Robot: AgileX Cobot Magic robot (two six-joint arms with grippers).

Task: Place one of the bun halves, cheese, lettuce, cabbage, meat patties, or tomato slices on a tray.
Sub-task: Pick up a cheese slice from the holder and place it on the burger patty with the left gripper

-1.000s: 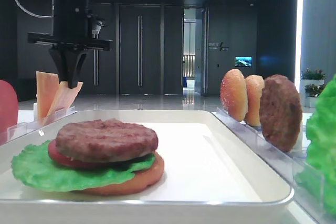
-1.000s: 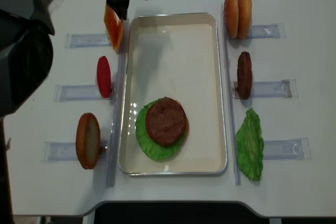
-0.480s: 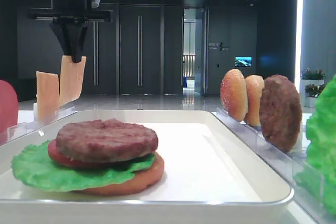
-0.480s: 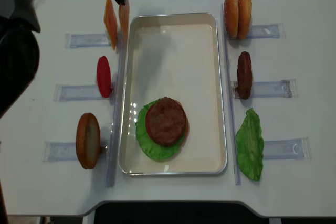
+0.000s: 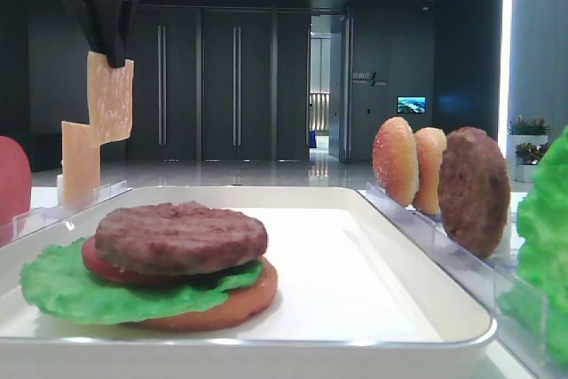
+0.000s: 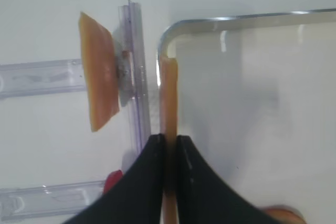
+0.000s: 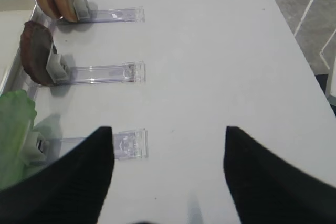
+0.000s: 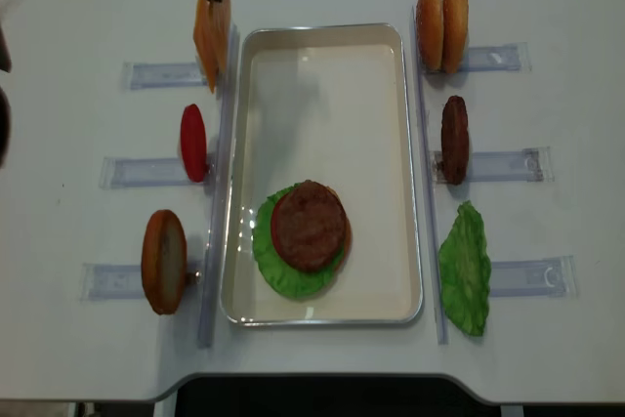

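Note:
My left gripper is shut on the top edge of a cheese slice. The slice hangs upright and edge-on just outside the tray's far left corner. In the high exterior view the held cheese hangs from the gripper, above a second cheese slice that stands in its rack. On the white tray lies a stack: a bun half, lettuce, tomato and a meat patty. My right gripper is open with nothing in it, over bare table to the right of the racks.
Clear racks flank the tray. On the right stand two bun halves, a patty and a lettuce leaf. A tomato slice and a bun half stand on the left. The tray's far half is bare.
The left gripper has risen with the cheese slice, lifting it out of the rack. The slice has swung from tilted to hanging straight down.

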